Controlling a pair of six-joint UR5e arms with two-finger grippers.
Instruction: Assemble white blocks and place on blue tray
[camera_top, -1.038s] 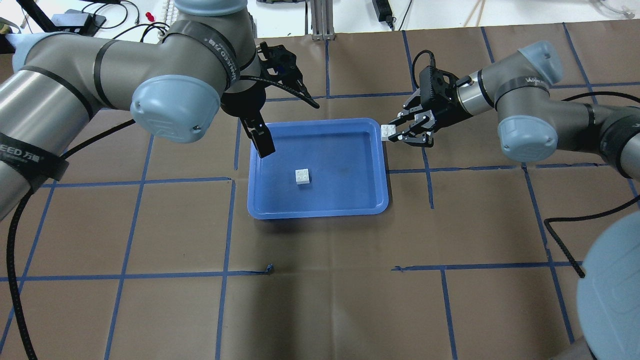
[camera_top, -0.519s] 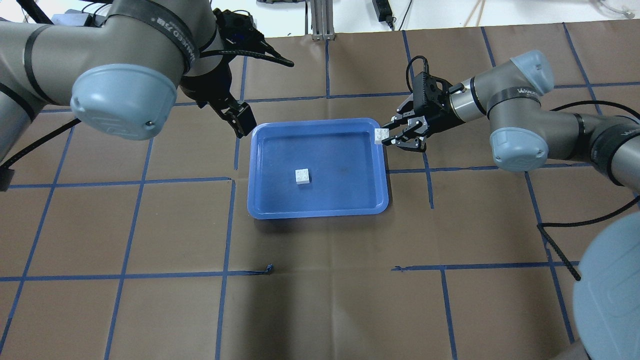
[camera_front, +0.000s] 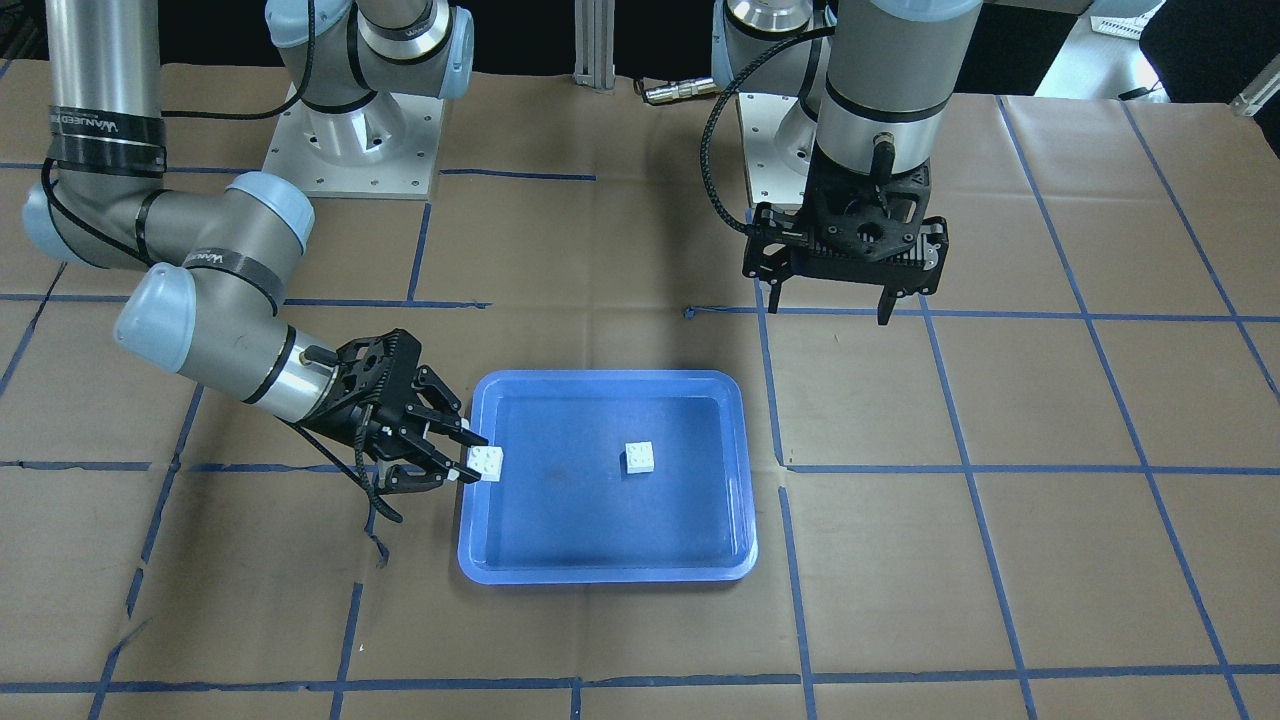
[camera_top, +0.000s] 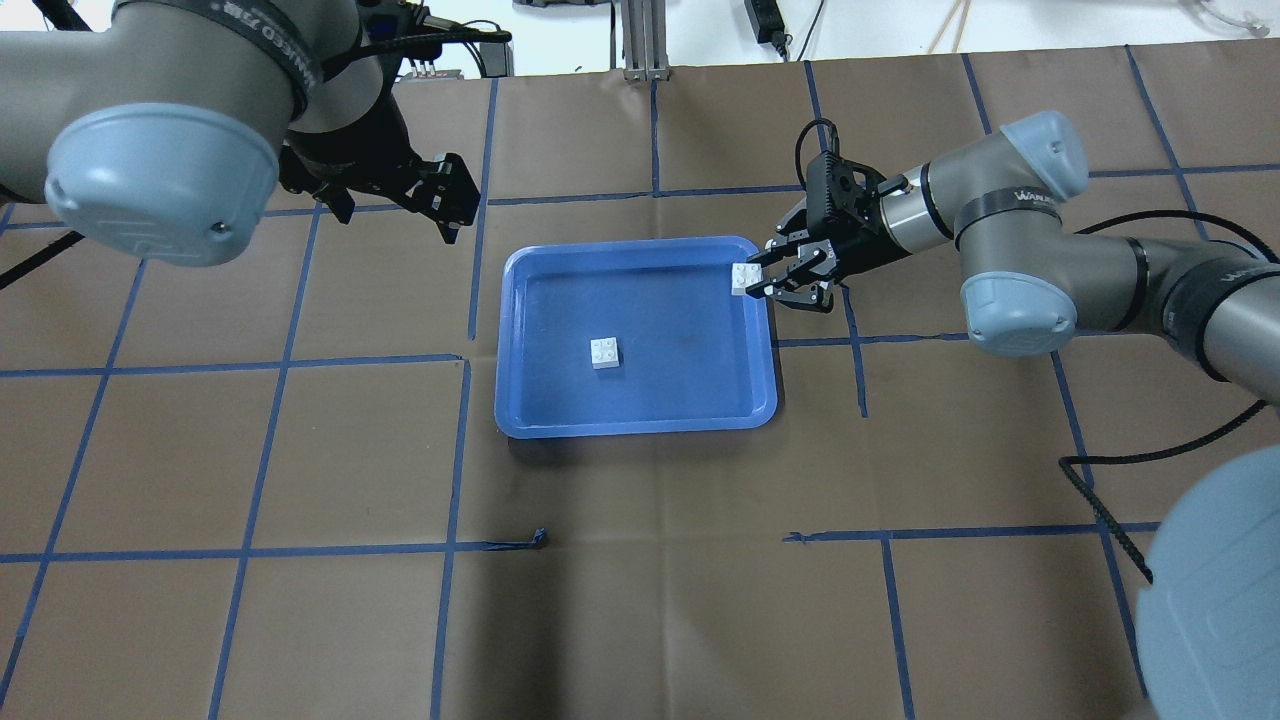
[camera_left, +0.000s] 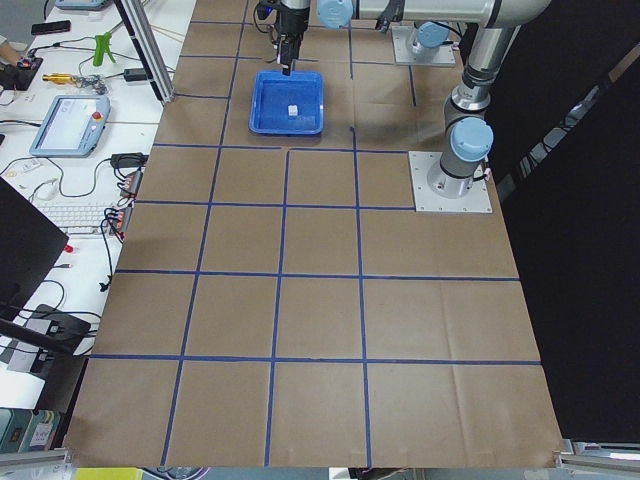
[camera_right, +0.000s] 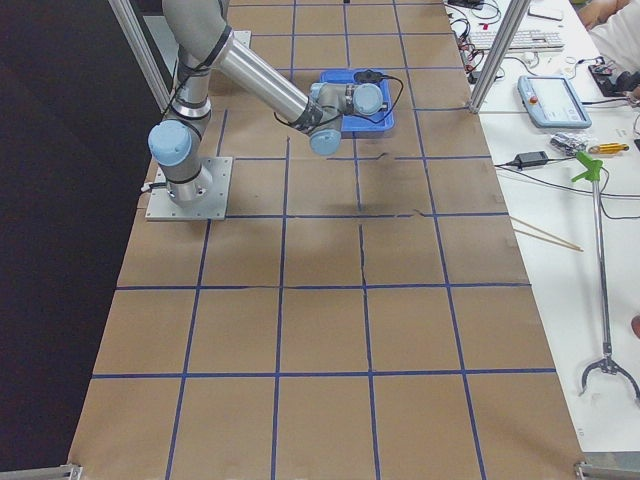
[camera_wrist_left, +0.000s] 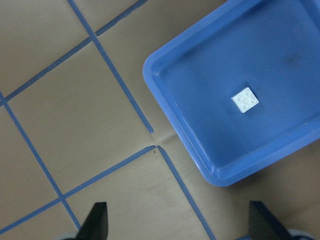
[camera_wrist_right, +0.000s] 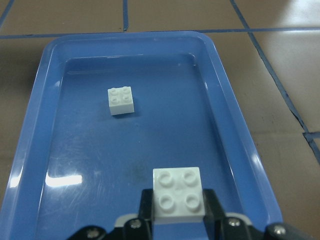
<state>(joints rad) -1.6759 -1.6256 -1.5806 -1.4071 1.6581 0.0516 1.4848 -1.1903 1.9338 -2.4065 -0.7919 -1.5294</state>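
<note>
The blue tray (camera_top: 640, 425) lies mid-table. One white block (camera_top: 604, 352) sits studs up on its floor, left of centre. It also shows in the front view (camera_front: 640, 457) and both wrist views (camera_wrist_left: 245, 99) (camera_wrist_right: 121, 100). My right gripper (camera_top: 750, 282) is shut on the second white block (camera_top: 743, 277), held studs up just above the tray's far right corner, inside the rim (camera_wrist_right: 178, 194) (camera_front: 487, 462). My left gripper (camera_top: 395, 212) is open and empty, raised above the paper left of the tray's far left corner (camera_front: 830, 305).
Brown paper with a blue tape grid covers the table. A torn tape scrap (camera_top: 540, 538) lies in front of the tray. The two arm bases (camera_front: 355, 140) stand at the robot's side. Cables and tools lie on the white bench past the table's far edge.
My left gripper has pulled back from above the tray's far left corner, out to the left. My right gripper has carried its white block leftward, from outside the rim to just inside it.
</note>
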